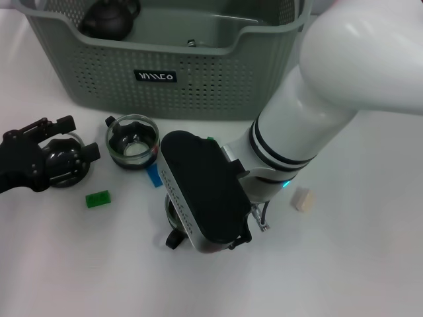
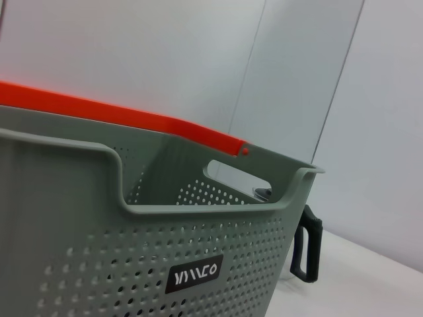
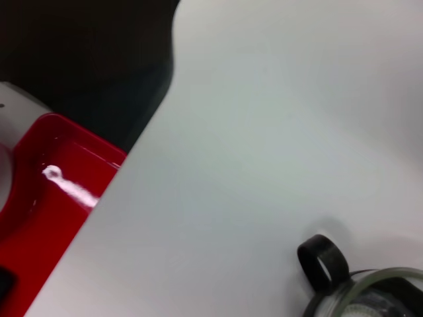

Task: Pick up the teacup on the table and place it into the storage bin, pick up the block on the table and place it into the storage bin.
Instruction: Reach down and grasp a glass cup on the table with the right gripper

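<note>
The storage bin (image 1: pixel 218 86) fills the far side of the table, grey-green with perforated walls and a black label. As far as I can see it holds no teacup or block yet, only a dark teapot (image 1: pixel 109 18) in its left corner, so I judge both placements are still to do. My right arm (image 1: pixel 310 125) reaches across the middle of the head view. Its black wrist casing covers my right pincer (image 1: pixel 198 221), so I cannot tell whether it is open, closed or gripping. It hangs directly over a glass teacup (image 1: pixel 172 228) standing on the table, which I take to be the first pick in progress. Only a bit of that cup's rim and its black ring handle (image 3: pixel 322 261) show, the handle pointing towards me. My left pincer (image 1: pixel 39 158) sits idle near the table's left edge, and it is open. Just beside it stands a second teacup (image 1: pixel 132 142), upright, clear glass with a dark lining and something pale at the bottom. Smallest are the blocks: a green block (image 1: pixel 98 198) in front of the left pincer, a blue block (image 1: pixel 155 175) between the two cups, and a cream block (image 1: pixel 303 198) to the right of my arm, all on the table.
</note>
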Available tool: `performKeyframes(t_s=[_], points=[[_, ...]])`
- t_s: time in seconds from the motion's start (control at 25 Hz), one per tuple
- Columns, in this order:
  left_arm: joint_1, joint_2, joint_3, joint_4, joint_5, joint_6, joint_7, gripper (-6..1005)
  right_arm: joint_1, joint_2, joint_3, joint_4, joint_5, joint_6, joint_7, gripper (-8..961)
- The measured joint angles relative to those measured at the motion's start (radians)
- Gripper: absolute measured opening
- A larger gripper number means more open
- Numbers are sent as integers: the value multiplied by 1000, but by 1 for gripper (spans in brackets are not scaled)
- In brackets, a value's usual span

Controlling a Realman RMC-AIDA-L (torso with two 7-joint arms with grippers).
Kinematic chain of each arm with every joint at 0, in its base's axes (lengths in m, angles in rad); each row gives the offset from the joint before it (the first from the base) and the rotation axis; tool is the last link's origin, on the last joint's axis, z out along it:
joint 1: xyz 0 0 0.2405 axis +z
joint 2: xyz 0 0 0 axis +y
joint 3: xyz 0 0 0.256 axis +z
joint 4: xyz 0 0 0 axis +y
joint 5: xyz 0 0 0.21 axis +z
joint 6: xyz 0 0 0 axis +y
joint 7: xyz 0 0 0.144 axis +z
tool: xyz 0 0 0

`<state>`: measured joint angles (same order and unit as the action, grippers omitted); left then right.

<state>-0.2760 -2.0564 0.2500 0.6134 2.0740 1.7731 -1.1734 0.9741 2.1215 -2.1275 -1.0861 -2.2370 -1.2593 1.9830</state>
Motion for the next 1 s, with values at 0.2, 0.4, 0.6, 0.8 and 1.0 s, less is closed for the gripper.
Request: performKeyframes(t_s=[0.2,0.4,0.6,0.8,1.0], points=[[2,-1,0,-4,0,0,0,840,0,2,-8,5,-5,30,5,421],[1,-1,0,-4,0,-1,0,839,-5,3,-14,6,-4,51,9,405],[0,-1,0,-4,0,-3,0,839,-4,3,-19,18,-4,69,35,400],[-4,0,0,-5,-1,-3,0,839,9,3,-20,32,-4,82,80,329],[-8,1,0,-6,0,-5,0,839,9,3,-19,32,-1,78,81,118]])
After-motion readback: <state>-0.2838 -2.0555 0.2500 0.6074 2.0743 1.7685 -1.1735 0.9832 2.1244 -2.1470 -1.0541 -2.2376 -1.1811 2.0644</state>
